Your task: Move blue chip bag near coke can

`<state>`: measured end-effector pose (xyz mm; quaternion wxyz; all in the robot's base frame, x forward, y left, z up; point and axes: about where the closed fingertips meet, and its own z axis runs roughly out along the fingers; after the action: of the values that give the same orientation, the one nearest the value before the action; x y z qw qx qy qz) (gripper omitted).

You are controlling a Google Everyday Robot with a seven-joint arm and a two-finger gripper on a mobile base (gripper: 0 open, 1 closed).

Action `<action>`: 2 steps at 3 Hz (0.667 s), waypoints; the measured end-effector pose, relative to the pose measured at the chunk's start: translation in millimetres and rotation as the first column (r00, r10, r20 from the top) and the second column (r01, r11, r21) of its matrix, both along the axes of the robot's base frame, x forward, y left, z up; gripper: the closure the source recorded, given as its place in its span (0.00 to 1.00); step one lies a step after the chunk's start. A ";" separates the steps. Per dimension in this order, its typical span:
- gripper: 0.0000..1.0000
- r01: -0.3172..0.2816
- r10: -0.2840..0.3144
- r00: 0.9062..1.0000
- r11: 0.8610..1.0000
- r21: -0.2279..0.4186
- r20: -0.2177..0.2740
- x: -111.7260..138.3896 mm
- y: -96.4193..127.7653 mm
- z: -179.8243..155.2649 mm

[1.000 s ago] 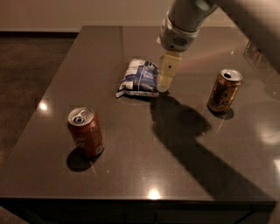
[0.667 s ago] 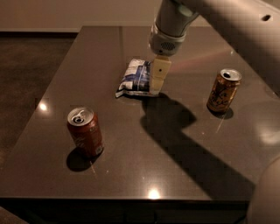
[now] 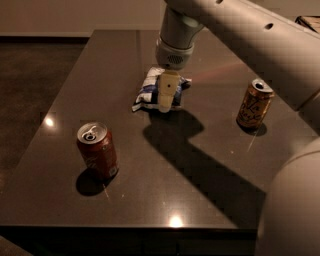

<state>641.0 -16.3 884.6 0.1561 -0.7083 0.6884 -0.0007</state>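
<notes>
Dark glossy table (image 3: 150, 200) with small light glints (image 3: 175, 220), dark floor (image 3: 30, 90) at left, pale wall (image 3: 75, 15) behind.

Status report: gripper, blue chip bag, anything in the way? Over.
Gripper low over blue chip bag, far middle of table. Bag flat, well apart from coke can near front edge. Nothing between them; orange can off to the side.

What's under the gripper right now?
The blue chip bag, lying on the table. The gripper covers the bag's middle, so whether they touch cannot be seen.
</notes>
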 end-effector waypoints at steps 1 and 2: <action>0.00 -0.001 0.001 1.000 1.000 -0.017 -0.025 3.5 8.8 -10.8; 0.00 0.014 -0.016 0.999 1.000 -0.027 -0.049 8.7 10.9 -19.8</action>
<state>649.7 -5.4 864.8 0.1298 -0.7050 0.6972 0.0063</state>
